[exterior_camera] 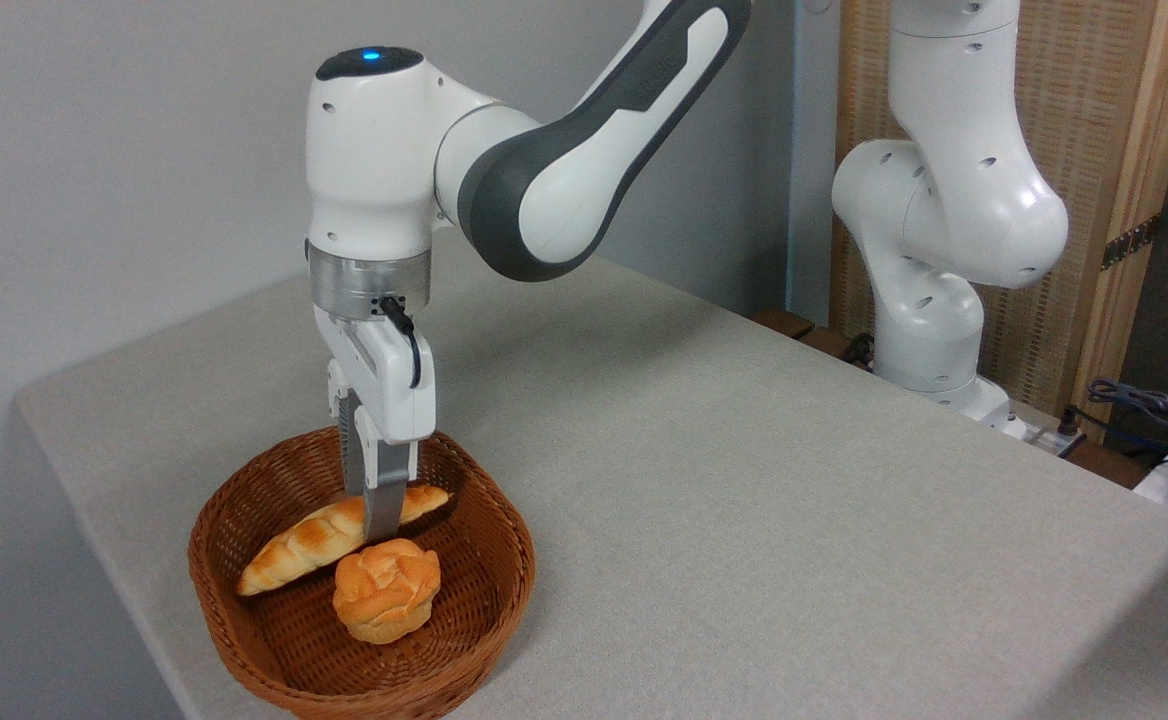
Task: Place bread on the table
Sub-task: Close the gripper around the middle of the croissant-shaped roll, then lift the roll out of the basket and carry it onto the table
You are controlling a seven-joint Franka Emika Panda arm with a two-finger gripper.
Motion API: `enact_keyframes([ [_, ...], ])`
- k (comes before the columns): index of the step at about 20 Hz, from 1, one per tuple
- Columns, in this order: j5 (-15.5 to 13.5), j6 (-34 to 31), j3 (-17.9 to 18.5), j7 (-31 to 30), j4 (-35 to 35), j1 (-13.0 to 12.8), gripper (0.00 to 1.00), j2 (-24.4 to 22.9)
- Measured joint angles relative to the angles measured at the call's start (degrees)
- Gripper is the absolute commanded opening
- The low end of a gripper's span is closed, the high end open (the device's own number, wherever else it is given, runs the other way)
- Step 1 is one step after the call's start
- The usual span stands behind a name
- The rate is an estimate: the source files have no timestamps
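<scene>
One bread (319, 545), one bun (386, 590), apparently one basket (244, 640).

the arm (564, 150) reaches in from the upper right, its grey-and-white link sloping down to the left to a bent wrist (369, 170) with a blue light on top. from there the hand hangs straight down. the gripper (382, 520) points vertically downward, its near finger (381, 505) a flat grey blade; whether the jaws are closed cannot be told from this side.
</scene>
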Motion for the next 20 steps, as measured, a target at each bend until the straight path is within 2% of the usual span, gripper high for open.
enact_keyframes([
  [6,-0.7,0.0,0.0,0.0,0.2,0.0,0.30,-0.5],
  [9,-1.0,0.0,0.2,0.0,0.3,0.2,0.22,-1.0],
  [11,-1.5,-0.5,0.2,0.0,0.4,0.3,0.21,-1.4],
  [18,-1.8,-8.1,1.0,0.0,3.6,0.4,0.20,-2.5],
  [20,-2.8,-11.5,1.6,0.0,5.2,0.4,0.20,-3.2],
])
